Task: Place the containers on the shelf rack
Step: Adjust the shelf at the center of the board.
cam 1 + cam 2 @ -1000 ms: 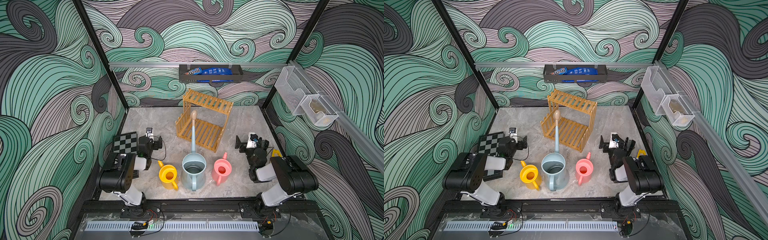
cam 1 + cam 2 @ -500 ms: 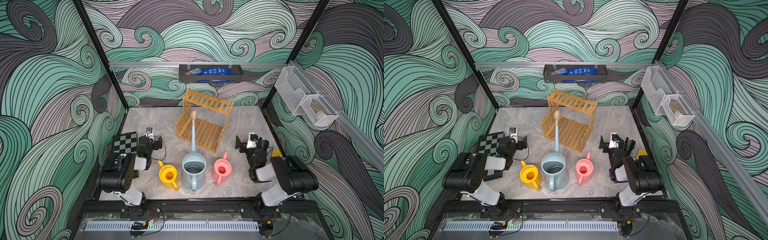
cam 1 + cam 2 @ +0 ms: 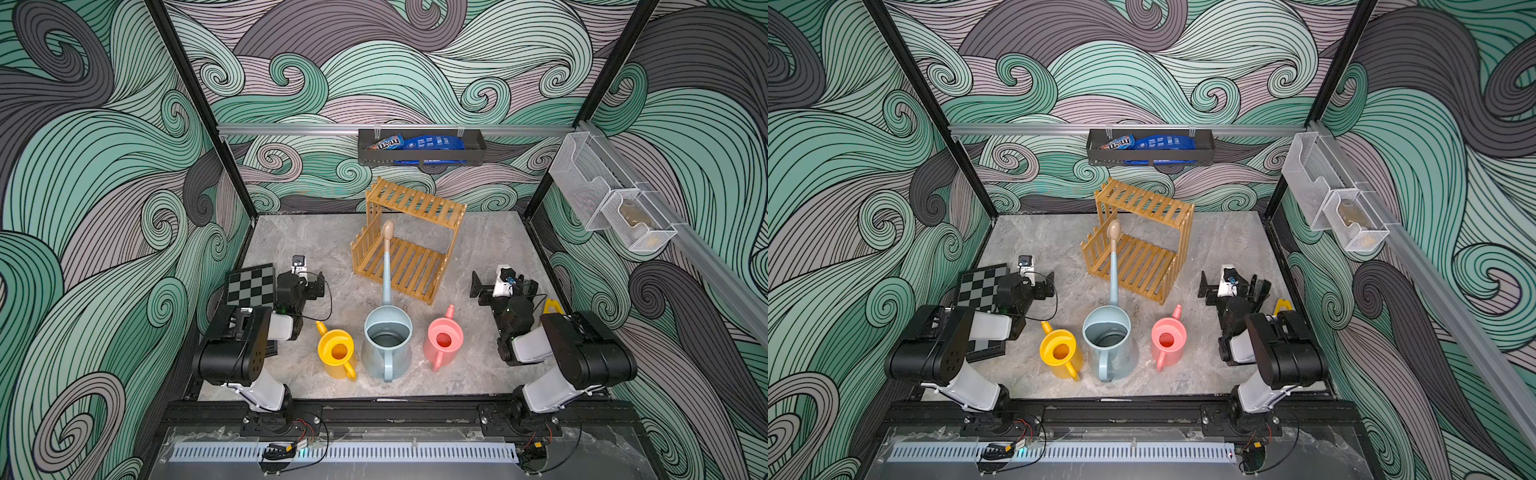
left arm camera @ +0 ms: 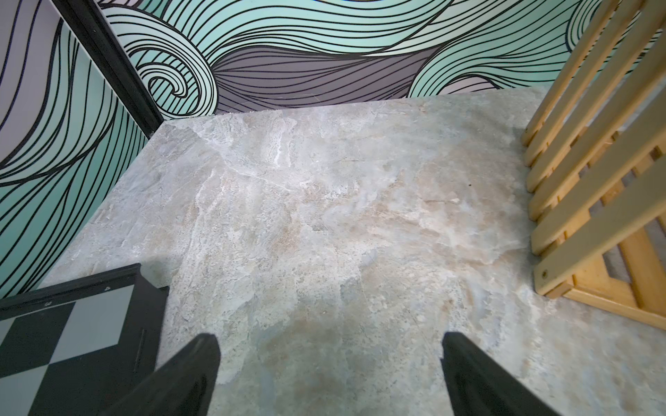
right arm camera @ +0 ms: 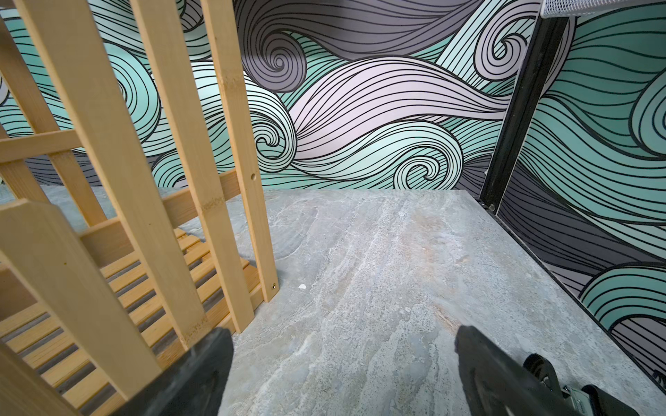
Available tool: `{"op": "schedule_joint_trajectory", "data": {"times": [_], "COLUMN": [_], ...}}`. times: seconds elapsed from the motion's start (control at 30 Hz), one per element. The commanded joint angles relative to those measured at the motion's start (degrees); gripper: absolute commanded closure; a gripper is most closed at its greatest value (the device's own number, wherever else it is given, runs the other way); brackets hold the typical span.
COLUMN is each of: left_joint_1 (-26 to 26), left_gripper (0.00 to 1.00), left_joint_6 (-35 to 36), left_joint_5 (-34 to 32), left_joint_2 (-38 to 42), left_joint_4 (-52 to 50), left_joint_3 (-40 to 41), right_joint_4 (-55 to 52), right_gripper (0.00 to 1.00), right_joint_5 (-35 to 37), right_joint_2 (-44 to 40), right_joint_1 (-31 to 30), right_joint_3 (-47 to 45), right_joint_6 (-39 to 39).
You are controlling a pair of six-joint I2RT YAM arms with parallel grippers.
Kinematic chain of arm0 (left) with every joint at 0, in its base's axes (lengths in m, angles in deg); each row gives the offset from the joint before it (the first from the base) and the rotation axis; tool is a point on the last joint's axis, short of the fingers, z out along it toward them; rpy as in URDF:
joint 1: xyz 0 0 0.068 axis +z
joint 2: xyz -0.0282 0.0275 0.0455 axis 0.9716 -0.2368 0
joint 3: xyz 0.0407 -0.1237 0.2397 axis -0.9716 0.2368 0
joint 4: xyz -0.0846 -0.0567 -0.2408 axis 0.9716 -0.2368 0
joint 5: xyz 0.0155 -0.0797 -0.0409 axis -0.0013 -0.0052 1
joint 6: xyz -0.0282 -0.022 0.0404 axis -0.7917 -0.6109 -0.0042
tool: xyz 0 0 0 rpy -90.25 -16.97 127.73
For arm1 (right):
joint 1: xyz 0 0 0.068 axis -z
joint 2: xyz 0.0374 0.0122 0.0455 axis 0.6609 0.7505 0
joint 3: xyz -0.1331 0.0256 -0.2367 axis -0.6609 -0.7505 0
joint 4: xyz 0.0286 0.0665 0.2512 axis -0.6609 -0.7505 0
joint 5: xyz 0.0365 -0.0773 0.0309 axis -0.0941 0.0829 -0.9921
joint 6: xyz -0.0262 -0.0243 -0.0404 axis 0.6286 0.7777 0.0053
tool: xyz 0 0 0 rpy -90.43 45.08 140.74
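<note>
Nothing placed yet, I'm at the start. Yellow can (image 3: 338, 353), large blue-grey can (image 3: 386, 340) and pink can (image 3: 444, 341) stand in a row on the table (image 3: 490, 249), near its front edge. The shelf rack (image 3: 409, 257) stands behind them, both tiers bare. Left gripper (image 4: 329, 345) has its jaws apart and empty, beside the rack. Right gripper (image 5: 342, 342) likewise, at the rack's other side. All three placements are left.

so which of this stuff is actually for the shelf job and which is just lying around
For the job: blue-grey watering can, yellow watering can, pink watering can, wooden rack.
Just lying about: checkerboard, black tray of snack packets, white mesh baskets.
</note>
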Motion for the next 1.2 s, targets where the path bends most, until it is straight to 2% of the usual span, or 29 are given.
{"op": "schedule_joint_trajectory", "data": {"times": [0.0, 0.23, 0.43, 0.53, 0.6, 0.73, 0.87, 0.93, 1.0, 1.1, 1.17], "left_joint_1": [-0.4, -0.49, -0.54, -0.56, -0.57, -0.57, -0.52, -0.47, -0.39, 1.41, 3.06], "left_gripper": [0.01, 0.01, 0.01, 0.01, 0.01, 0.01, 0.01, 0.01, 0.01, 0.01, 0.01], "left_joint_6": [0.56, 1.5, 3.08, 4.53, 5.53, 3.76, 2.06, -0.36, -2.88, -3.71, -4.01], "left_joint_5": [-0.14, 2.07, 7.16, 14.57, 18.93, 20.33, 20.19, 20.35, 22.09, 27.62, 27.28], "left_joint_2": [1.09, 3.7, 13.32, 14.11, 14.55, 16.34, 18.17, 18.78, 19.72, 23.48, 24.09], "left_joint_4": [-0.14, -2.53, -24.53, -42.63, -56.2, -71.4, -84.57, -90.72, -93.43, -89.09, -88.65], "left_joint_3": [0.08, -0.29, -9.75, -20.4, -28.15, -37.06, -43.95, -46.05, -44.81, -39.31, -38.71], "right_joint_4": [0.62, 0.58, 1.63, -4.36, -14.08, -33.21, -49.18, -54.11, -54.85, -56.03, -58.47], "right_gripper": [0.01, 0.01, 0.01, 0.01, 0.01, 0.01, 0.01, 0.01, 0.01, 0.01, 0.01], "right_joint_5": [0.17, -2.88, 2.22, 2.43, 3.14, 5.85, 5.15, 2.62, -1.12, -4.34, -6.49], "right_joint_2": [-1.02, -1.05, -5.28, -10.46, -15.43, -24.87, -31.79, -34.03, -35.15, -35.21, -34.39], "right_joint_1": [-0.12, 1.1, -0.48, -1.56, -2.27, -1.86, 0.56, 2.07, 2.5, 1.23, -0.12], "right_joint_3": [0.79, 0.72, -1.67, -0.72, 1.94, 7.85, 11.81, 12.63, 12.64, 13.75, 15.82], "right_joint_6": [0.01, -0.4, -0.26, 1.02, 0.36, -12.69, -29.69, -36.17, -38.28, -39.47, -39.14]}}
